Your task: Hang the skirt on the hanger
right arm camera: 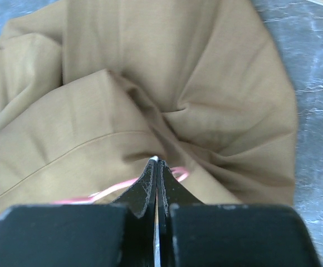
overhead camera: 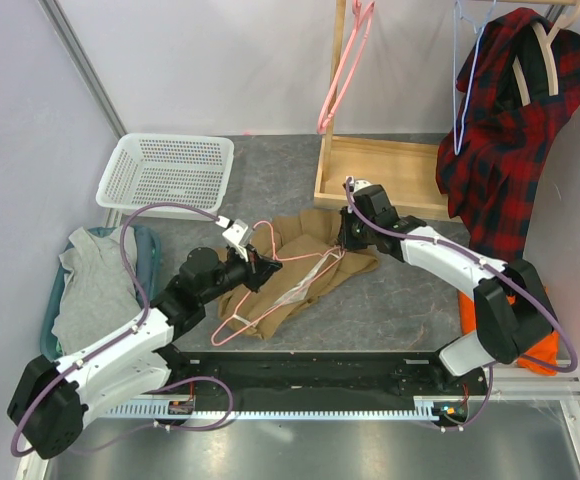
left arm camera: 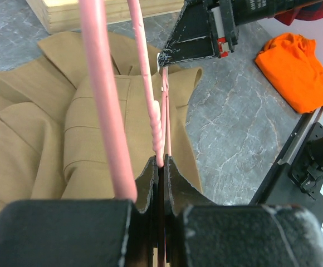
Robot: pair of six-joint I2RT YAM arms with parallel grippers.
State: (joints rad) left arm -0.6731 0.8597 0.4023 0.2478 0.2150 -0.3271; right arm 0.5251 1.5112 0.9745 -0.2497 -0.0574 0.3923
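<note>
**Skirt** [overhead camera: 302, 233]: tan, crumpled flat on the surface [overhead camera: 390, 300], midway between the two arms.

**Hanger** [left arm camera: 108, 100]: pink, held up above the skirt. In the overhead view its long axis runs from near-left to far-right, spanning from one arm to the other.

**Left gripper** [left arm camera: 161, 161]: pressed together, pinching the hanger's twisted wire at the neck.

**Right gripper** [right arm camera: 156, 162]: pressed together at the hanger's far-right end, tip down on the cloth (whether it nips fabric cannot be told).

**Key relation:** most of the skirt lies to the left of and nearer than the right gripper, which is at the skirt's far-right edge. Joining cloth to that end looks like the next move.
</note>
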